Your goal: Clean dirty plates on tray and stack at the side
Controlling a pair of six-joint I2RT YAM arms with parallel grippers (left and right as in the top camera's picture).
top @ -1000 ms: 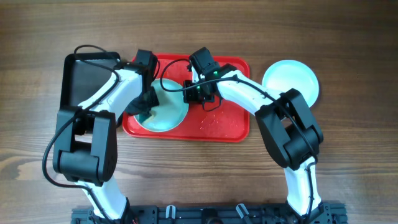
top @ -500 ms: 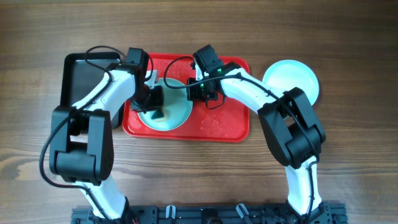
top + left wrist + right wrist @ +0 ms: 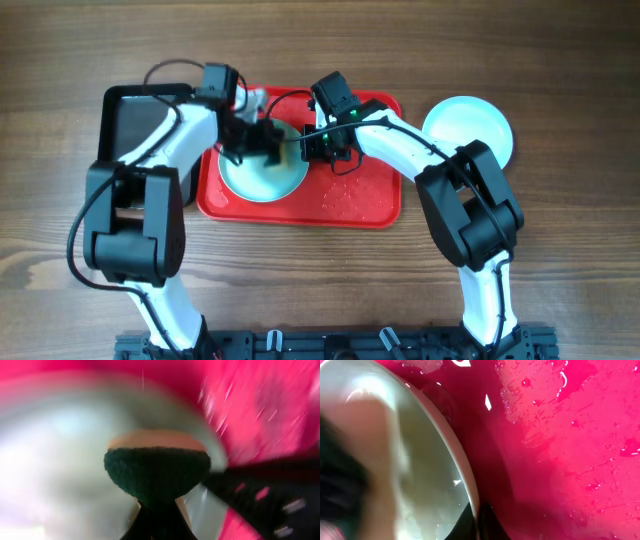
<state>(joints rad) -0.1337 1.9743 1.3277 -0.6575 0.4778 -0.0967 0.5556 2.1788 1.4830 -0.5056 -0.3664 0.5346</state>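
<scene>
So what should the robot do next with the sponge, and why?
Probably wipe the sponge across the plate's near half. The left gripper is shut on the sponge on the plate's right half, the right gripper pinches the rim to steady it, and the tray looks wet.
</scene>
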